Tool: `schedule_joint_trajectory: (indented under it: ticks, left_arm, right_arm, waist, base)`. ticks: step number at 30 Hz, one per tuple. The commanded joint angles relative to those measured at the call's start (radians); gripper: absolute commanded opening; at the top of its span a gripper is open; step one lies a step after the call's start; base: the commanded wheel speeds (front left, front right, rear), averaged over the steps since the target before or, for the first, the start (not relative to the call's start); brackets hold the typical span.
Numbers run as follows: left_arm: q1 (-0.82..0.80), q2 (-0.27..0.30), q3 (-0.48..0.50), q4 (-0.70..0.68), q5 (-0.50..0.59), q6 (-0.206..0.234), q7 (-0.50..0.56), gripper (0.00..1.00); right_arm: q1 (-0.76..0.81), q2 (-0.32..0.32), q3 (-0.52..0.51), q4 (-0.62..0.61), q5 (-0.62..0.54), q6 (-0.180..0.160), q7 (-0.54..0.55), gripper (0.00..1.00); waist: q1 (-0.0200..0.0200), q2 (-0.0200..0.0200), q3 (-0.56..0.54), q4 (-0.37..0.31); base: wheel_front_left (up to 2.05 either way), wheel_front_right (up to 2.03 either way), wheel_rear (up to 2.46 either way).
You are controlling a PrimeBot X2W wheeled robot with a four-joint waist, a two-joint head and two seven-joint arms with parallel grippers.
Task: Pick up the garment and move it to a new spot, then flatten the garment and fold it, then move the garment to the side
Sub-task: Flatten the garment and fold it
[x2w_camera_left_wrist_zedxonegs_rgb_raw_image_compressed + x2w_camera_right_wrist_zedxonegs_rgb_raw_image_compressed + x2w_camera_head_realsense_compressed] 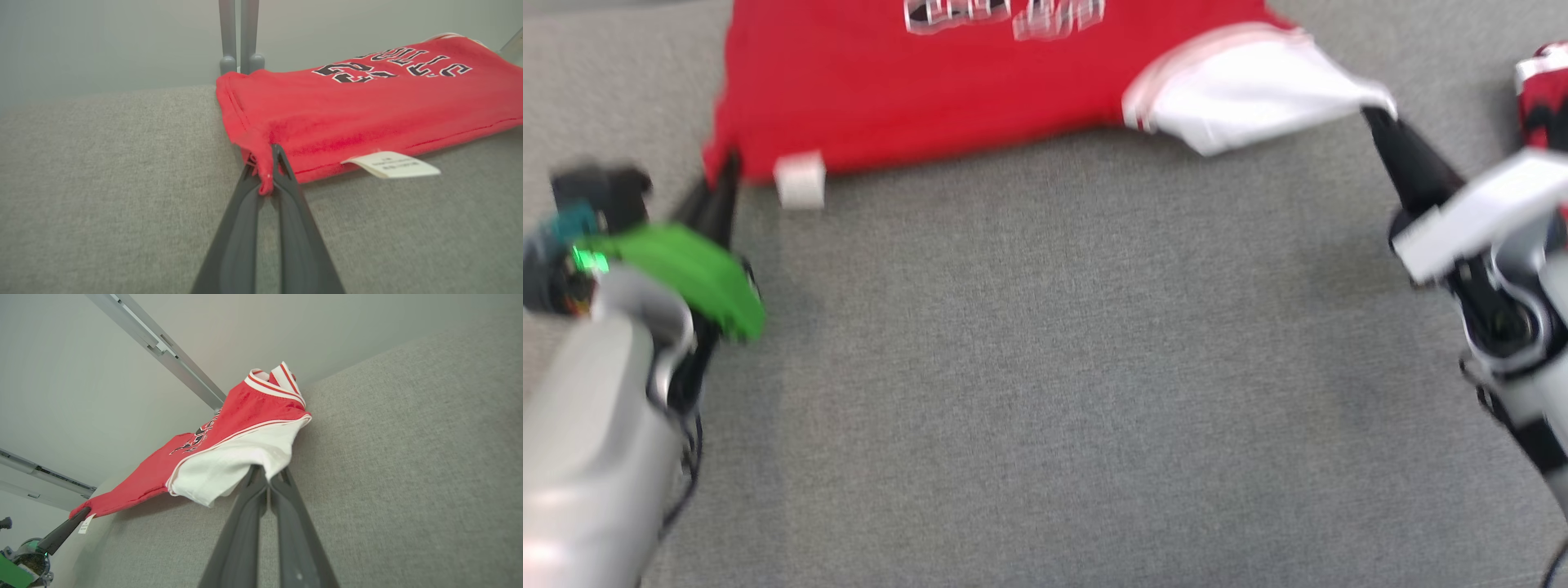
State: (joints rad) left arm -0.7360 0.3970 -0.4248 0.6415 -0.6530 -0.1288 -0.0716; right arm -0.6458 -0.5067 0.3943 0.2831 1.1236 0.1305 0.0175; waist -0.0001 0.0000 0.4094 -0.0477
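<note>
Grey fabric tabletop (1045, 367), pale wall behind. Red garment (947, 90) w/ dark lettering lies at far edge, centre-left, mostly flat. Its white sleeve (1250, 90) on the right is lifted a bit. Near-left hem corner is pinched in left end effector (723, 175), clenched on cloth, just left of white care label (799, 180). Sleeve tip is gripped by right end effector (1376, 118), also clenched on cloth. The two are well apart. Another red/white item (1539, 98) at far right edge, blurred, can't ID.
</note>
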Motion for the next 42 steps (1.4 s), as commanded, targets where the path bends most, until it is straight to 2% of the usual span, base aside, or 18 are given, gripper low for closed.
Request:
schedule_joint_trajectory:
  ticks: [1,4,10,15,21,25,29,36,42]
  left_arm:
    - [0.073,0.018,0.008,-0.042,-0.030,-0.001,-0.002,0.00]
    - [0.247,0.035,0.004,-0.135,-0.065,0.013,0.005,0.00]
    - [0.586,0.078,-0.003,-0.389,-0.093,0.119,0.031,0.00]
    - [0.838,0.111,-0.006,-0.597,-0.108,0.226,0.050,0.00]
    - [1.016,0.125,-0.003,-0.770,-0.144,0.291,0.068,0.00]
    - [1.076,0.138,0.025,-0.875,-0.174,0.332,0.078,0.00]
    - [1.078,0.141,0.022,-0.944,-0.199,0.334,0.114,0.00]
    - [0.971,0.142,0.022,-0.946,-0.206,0.351,0.187,0.00]
    - [0.824,0.174,-0.009,-0.964,-0.202,0.328,0.314,0.00]
  right_arm:
    - [0.077,-0.020,-0.009,-0.023,0.027,0.000,-0.008,0.00]
    - [0.233,-0.044,-0.015,-0.076,0.054,0.000,-0.013,0.00]
    - [0.500,-0.073,-0.027,-0.137,0.052,0.000,-0.010,0.00]
    - [0.685,-0.082,-0.059,-0.174,0.039,0.000,-0.016,0.00]
    - [0.885,-0.065,-0.153,-0.244,0.070,0.000,-0.044,0.00]
    - [0.974,-0.061,-0.214,-0.315,0.074,0.000,-0.029,0.00]
    - [0.995,-0.058,-0.264,-0.357,0.060,0.000,0.021,0.00]
    - [0.861,-0.017,-0.308,-0.369,-0.018,0.000,0.162,0.00]
    - [0.710,0.005,-0.342,-0.380,-0.081,0.000,0.322,0.00]
  waist:
    - [0.0001,0.0000,-0.143,0.004]
    - [0.0001,0.0000,-0.205,0.001]
    - [0.0001,0.0000,-0.279,-0.012]
    - [0.0001,0.0000,-0.291,-0.010]
    - [0.0001,0.0000,-0.275,0.023]
    - [0.0001,0.0000,-0.260,0.033]
    - [0.0001,0.0000,-0.246,0.043]
    - [0.0001,0.0000,-0.217,0.054]
    - [0.0001,0.0000,-0.181,0.074]
  base:
    - [0.00,0.00,0.00]
    - [0.00,0.00,0.00]
    - [0.00,0.00,0.00]
    - [0.00,0.00,0.00]
    - [0.00,0.00,0.00]
    - [0.00,0.00,0.00]
    - [0.00,0.00,0.00]
    - [0.00,0.00,0.00]
    - [0.00,0.00,0.00]
